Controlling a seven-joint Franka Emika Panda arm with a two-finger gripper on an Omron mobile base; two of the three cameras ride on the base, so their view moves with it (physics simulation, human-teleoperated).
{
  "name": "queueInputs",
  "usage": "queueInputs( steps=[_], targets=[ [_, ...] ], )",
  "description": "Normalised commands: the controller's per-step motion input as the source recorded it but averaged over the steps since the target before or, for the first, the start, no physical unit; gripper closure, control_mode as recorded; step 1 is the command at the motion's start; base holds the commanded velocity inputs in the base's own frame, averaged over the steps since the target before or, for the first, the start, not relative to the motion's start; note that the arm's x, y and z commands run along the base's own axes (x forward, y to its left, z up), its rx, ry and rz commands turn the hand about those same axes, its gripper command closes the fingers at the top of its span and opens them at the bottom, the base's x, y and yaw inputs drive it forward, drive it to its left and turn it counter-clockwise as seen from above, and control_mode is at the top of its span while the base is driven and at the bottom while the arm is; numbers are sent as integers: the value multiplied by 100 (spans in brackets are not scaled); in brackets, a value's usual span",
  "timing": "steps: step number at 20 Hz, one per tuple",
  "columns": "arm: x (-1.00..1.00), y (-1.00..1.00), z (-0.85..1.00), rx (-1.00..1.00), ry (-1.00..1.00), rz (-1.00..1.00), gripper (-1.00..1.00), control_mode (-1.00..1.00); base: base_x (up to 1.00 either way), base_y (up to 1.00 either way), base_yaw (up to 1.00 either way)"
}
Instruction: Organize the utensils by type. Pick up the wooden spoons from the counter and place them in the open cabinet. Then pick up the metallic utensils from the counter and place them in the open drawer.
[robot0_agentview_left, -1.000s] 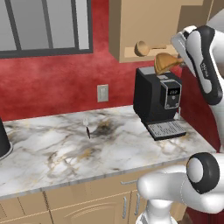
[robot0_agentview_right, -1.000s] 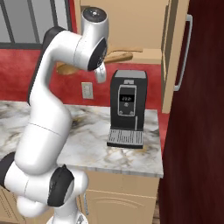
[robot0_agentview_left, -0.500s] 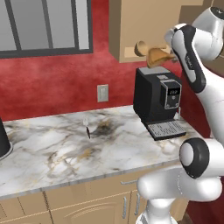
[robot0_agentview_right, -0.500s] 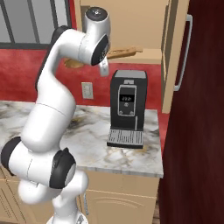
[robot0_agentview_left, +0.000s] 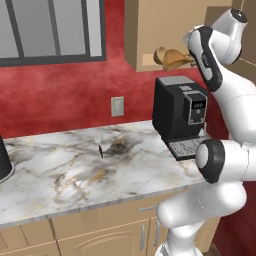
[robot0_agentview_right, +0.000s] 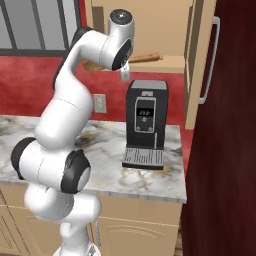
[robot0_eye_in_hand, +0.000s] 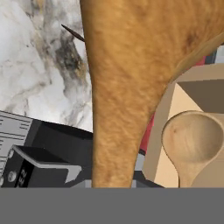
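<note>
My gripper (robot0_agentview_left: 193, 59) is up at the open cabinet (robot0_agentview_left: 148, 63), shut on a tan wooden spoon (robot0_agentview_left: 173, 59) whose bowl points left over the shelf edge. In the hand view this spoon (robot0_eye_in_hand: 127, 87) looms large and close. A second wooden spoon (robot0_agentview_left: 160, 52) lies on the shelf just behind it; its bowl (robot0_eye_in_hand: 192, 139) rests on the shelf board, and its handle (robot0_agentview_right: 146, 56) sticks out to the right. A small thin metallic utensil lies on the marble counter (robot0_agentview_left: 55, 175) below. The open drawer is out of view.
A black coffee machine (robot0_agentview_left: 181, 120) stands on the counter right under the cabinet shelf. A dark round object (robot0_agentview_left: 4, 162) sits at the counter's far left. A wall socket (robot0_agentview_left: 117, 106) is on the red wall. A dark tall unit (robot0_agentview_right: 230, 150) borders the counter's right end.
The hand has carried the held spoon leftward and slightly up, closer to the spoon on the shelf. The arm's elbow has swung upward. The grip is unchanged.
</note>
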Motion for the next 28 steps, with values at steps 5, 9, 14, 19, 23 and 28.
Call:
queueInputs(
  steps=[5,9,14,19,23,28],
  targets=[
    [50,-7,2,3,0,0,100,-100,0,0,0],
    [36,0,0,0,0,0,100,-100,0,0,0],
    [23,0,0,0,0,0,100,-100,0,0,0],
    [15,0,-3,0,0,0,100,-100,0,0,0],
    [15,0,-10,0,0,0,100,-100,0,0,0],
    [20,0,-11,0,0,0,100,-100,0,0,0]
  ],
)
